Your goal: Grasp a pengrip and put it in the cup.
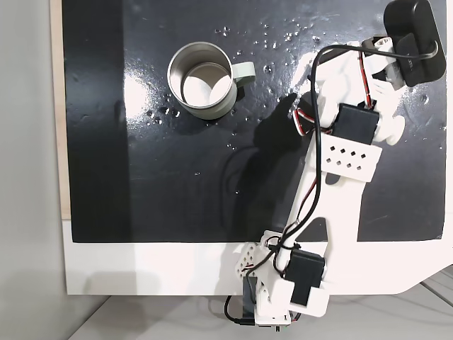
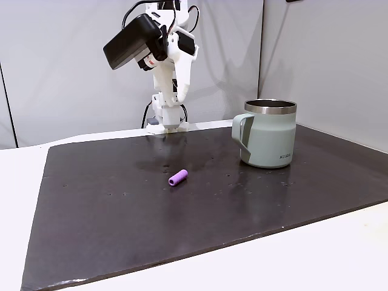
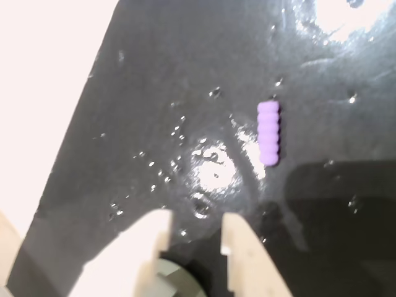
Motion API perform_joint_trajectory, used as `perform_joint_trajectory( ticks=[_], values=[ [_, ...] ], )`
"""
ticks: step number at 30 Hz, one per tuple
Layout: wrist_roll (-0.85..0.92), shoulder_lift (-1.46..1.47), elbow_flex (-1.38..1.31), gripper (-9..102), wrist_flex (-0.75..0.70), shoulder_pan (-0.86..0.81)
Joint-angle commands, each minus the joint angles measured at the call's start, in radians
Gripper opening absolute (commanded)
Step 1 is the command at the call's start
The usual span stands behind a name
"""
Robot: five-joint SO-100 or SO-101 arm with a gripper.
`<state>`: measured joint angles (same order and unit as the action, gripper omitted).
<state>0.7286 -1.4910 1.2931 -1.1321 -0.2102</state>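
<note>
Wrist view: the jaws [image 3: 195, 224] enter from the bottom edge, their two pale tips spread slightly with a narrow gap between them and nothing held. The pengrip [image 3: 269, 133], a light-purple ribbed tube, lies flat on the black mat [image 3: 185, 93] ahead of the jaws and off to their right, well clear of both tips, its long axis running roughly parallel to them. Bright glare patches and small specks mark the glossy mat just ahead of the tips.

Fixed side view: the arm [image 2: 173, 73] stands at the far edge of the mat [image 2: 121, 206], its wrist camera [image 2: 133, 41] raised high above the surface. The pengrip [image 2: 177, 177] lies on the mat, apart from the arm and from the cup [image 2: 270, 136]. The cup, pale grey-green with a metallic rim, stands upright to the right of the pengrip, handle turned leftward.

Fixed top-down view: the cup [image 1: 203, 80] stands upright on the mat, its shiny inside visible, its handle pointing right toward the arm [image 1: 340, 156]. The white counter [image 1: 141, 273] borders the mat.
</note>
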Motion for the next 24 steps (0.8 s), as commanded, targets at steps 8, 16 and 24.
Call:
perform_joint_trajectory(
  ticks=[8, 16, 24],
  values=[
    [0.107, 0.183, -0.109, 28, 0.021, -0.057],
    [0.127, 0.330, -0.163, 28, 0.057, -0.084],
    [0.137, 0.445, -0.232, 28, 0.133, -0.067]
  ],
)
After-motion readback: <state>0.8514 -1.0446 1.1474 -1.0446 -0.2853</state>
